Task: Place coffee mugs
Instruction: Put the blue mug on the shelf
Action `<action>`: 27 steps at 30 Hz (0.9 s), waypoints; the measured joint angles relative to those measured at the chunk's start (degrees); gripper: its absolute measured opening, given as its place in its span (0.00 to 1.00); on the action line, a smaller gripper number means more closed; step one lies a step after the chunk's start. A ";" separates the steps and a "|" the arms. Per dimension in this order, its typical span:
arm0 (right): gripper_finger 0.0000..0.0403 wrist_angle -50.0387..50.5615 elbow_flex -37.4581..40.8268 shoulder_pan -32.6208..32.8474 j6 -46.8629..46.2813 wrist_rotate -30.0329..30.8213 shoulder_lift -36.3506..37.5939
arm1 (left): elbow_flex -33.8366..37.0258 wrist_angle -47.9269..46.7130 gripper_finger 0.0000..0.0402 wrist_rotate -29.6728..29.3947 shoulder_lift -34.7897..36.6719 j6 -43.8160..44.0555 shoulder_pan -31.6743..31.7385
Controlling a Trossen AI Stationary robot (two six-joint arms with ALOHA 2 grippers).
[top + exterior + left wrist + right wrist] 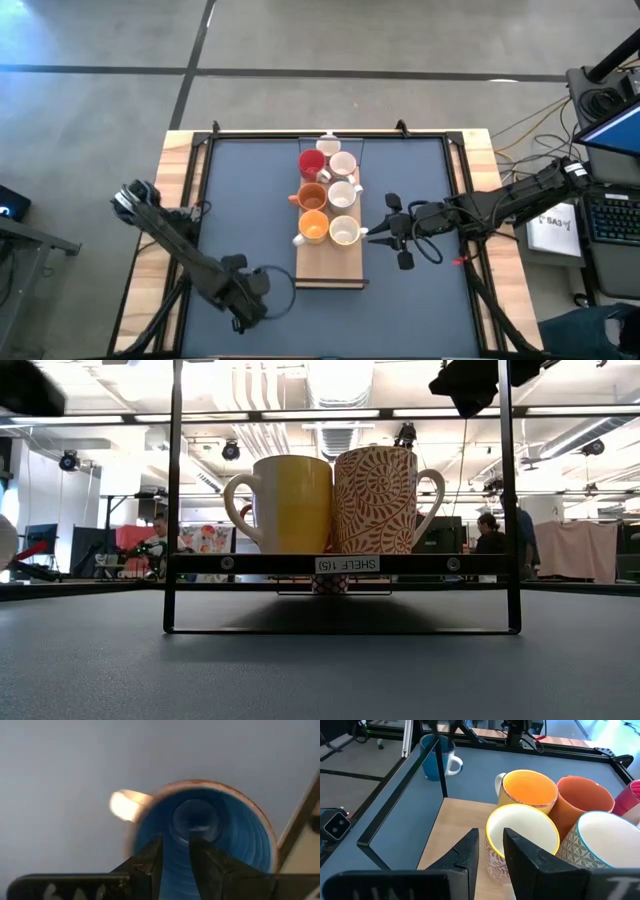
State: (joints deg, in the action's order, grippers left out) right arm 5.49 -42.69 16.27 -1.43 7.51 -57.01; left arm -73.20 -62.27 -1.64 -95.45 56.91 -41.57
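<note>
Left gripper [175,862] hung low over the blue glazed mug [210,840] near the table's front-left, fingers almost shut, both over the open mouth, so not gripping its wall. Right gripper [490,857] reached w/ fingers slightly apart at the cream patterned mug [520,837] on the wooden shelf board [330,265]. Dark blue tabletop [250,190], workshop bg.

Setting: robotics lab in an open industrial hall. Evidence: polished concrete floor [300,40]; exposed ceiling ducts [340,385] and track lights; workstation with keyboard [612,218] and trailing cables; person [489,535] at distant desks; labelled test shelf [345,564] on the table [240,200].
</note>
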 joint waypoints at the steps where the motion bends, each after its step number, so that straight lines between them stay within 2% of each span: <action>1: 0.20 -0.11 0.02 0.00 -0.02 0.02 -0.02 | 0.16 0.51 0.19 0.03 -0.51 -0.06 -0.16; 11: 0.18 -0.32 0.02 -0.02 -0.24 0.04 -0.04 | -3.00 -0.92 0.20 -1.40 -0.05 1.41 -0.27; 20: 0.20 -0.32 0.02 -0.02 -0.46 0.06 -0.04 | -5.20 -7.84 0.35 -1.80 -0.10 -1.49 -0.25; 23: 0.19 -0.32 0.02 -0.02 -0.46 0.06 -0.07 | -4.45 -6.83 0.39 -1.81 -0.08 -4.83 -0.25; 27: 0.18 -0.30 0.01 -0.02 -0.74 0.06 -0.07 | -2.04 -1.41 0.38 -1.78 -0.08 -6.55 -0.02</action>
State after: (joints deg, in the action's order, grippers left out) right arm 5.19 -42.69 16.25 -2.17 7.57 -57.08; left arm -75.24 -63.68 -3.42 -95.53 50.36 -41.59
